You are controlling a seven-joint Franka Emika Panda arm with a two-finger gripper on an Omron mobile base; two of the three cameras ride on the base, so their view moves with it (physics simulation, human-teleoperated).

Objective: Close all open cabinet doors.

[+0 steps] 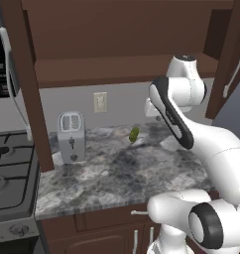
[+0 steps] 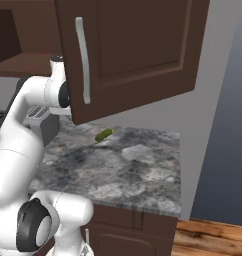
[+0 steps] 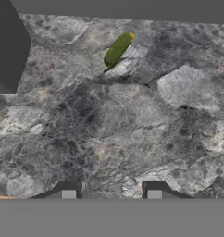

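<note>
Right now your hand [image 3: 111, 194] hangs above the bench [image 3: 132, 139], looking down at the grey stone; its fingers stand open with a wide gap, and they grip nothing.

Nothing of the task looks finished yet. Two upper doors stand open. The right door [image 2: 138, 50] swings out over the bench, just beside your arm's upper joint in the right base view, its bar handle [image 2: 83, 60] facing you. In the left base view you see that same door edge-on at the top right [image 1: 231, 54], and the left door [image 1: 25, 79] edge-on near the stove [image 1: 10, 168]. Between them the cabinet shelf [image 1: 117, 69] lies bare to view. I judge both doors remain to be pushed shut, and the hand is well below either one.

Around you: a small green cucumber [image 3: 117, 48] lies on the bench near the back wall, a toaster [image 1: 71, 136] stands just beside the left door, and an outlet [image 1: 100, 102] sits on the wall. Your own elbow is close to the right door, so mind it when you raise the hand.
</note>
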